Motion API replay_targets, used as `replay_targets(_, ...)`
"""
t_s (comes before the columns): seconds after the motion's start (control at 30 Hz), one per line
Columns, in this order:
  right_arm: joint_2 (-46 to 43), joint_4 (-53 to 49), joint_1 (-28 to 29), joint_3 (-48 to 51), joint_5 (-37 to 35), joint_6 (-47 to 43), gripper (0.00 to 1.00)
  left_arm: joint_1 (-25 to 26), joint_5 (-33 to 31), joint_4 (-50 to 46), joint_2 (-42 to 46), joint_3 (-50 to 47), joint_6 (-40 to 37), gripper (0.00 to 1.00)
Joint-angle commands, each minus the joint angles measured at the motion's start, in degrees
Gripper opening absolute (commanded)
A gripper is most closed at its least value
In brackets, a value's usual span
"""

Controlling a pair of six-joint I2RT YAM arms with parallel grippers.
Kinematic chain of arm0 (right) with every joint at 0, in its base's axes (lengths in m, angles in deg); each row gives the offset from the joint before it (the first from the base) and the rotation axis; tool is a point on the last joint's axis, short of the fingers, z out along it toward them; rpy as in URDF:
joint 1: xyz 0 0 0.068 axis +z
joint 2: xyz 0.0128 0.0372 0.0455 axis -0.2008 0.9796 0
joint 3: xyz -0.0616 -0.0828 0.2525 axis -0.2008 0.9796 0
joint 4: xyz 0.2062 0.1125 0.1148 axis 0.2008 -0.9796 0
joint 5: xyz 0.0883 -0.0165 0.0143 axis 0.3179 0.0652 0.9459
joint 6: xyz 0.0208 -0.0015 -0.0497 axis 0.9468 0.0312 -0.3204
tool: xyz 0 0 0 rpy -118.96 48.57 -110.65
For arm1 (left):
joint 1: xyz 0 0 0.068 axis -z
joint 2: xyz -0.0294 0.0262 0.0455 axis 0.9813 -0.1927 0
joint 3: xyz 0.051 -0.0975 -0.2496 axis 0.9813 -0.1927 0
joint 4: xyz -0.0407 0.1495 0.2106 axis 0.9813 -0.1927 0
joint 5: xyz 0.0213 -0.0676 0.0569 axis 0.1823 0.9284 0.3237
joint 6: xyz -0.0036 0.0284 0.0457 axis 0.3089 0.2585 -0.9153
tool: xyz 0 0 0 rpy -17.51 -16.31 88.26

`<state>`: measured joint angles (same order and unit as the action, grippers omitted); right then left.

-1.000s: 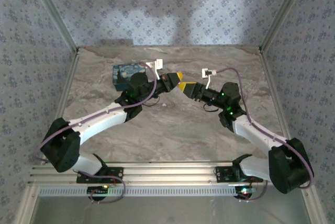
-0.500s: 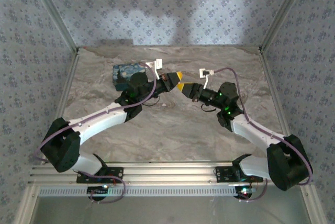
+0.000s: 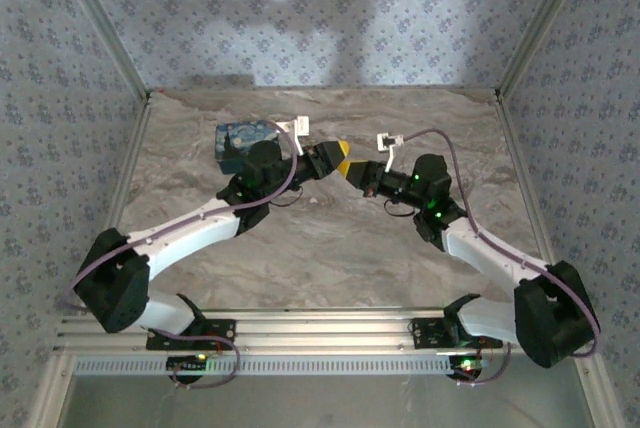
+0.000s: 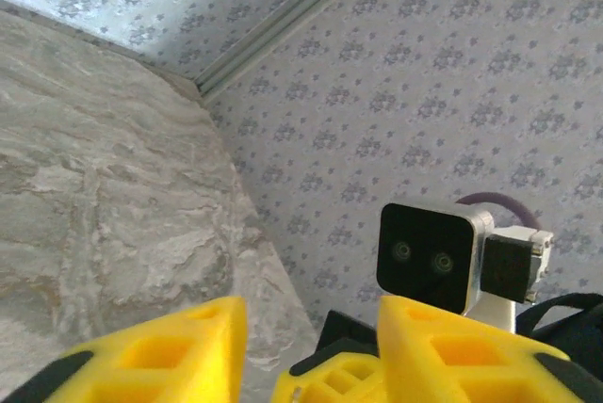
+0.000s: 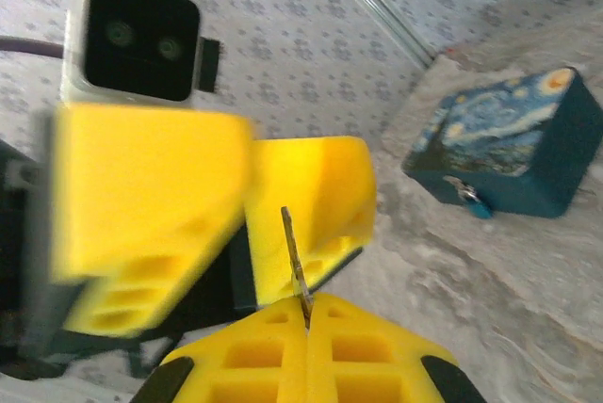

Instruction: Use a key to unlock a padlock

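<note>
Farthest left in the overhead view, behind the left arm's wrist and well apart from both pairs of jaws, sits the starry-night tin (image 3: 240, 138). The right wrist view shows the padlock (image 5: 468, 198), tiny and bluish, hanging from the clasp on the tin's near face. It is off to the right of the right jaws and beyond them, and neither gripper holds it.

Next comes the left gripper (image 4: 309, 314), its yellow jaws apart and empty, with the right arm's fingers poking up just below the gap. The right gripper (image 5: 306, 301) meets it nose to nose. Its jaws are pressed together on the key (image 5: 292, 248), pinching just the lower end, so the thin blade stands up out of the seam, slightly tilted, in front of the left jaws. Whether the blade lies inside that gap or merely before it I cannot tell.

The risks, as I judge them, are these. The hold on the key is shallow, so a brush from a left finger could lever it round or flick it onto the table. If the left jaws close off-centre, they may catch the right fingers rather than the blade. The padlock, hung on the tin's clasp and far from both jaws, would likely swing under a pushed key unless one gripper pins it first.
</note>
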<state>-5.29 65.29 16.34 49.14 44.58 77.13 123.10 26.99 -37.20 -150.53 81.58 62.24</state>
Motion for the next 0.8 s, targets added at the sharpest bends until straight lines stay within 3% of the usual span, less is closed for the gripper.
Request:
replay_targets(0.0, -3.6, -17.9, 1.7, -4.2, -6.3, -15.9, 0.00, -1.0, -1.8, -10.4, 4.6, 2.6, -4.4, 0.56)
replay_targets(0.1, -4.7, -28.5, 2.8, -6.3, -12.1, -26.0, 0.00, -3.7, -2.2, -19.5, 7.0, 3.9, -3.7, 0.67)
replay_targets(0.33, -5.2, -40.5, 9.0, -9.7, -33.2, -51.3, 0.00, -8.3, -0.8, -42.3, 9.2, 10.1, 1.6, 0.70)
replay_targets(0.53, -4.8, -34.4, 17.7, -7.3, -52.3, -73.9, 0.00, -8.1, 5.5, -47.8, 6.2, 14.2, 11.2, 0.64)
replay_targets(0.77, -4.5, -24.5, 22.7, -3.6, -57.3, -87.4, 0.00, -6.1, 7.3, -46.7, 2.6, 14.8, 19.2, 0.59)
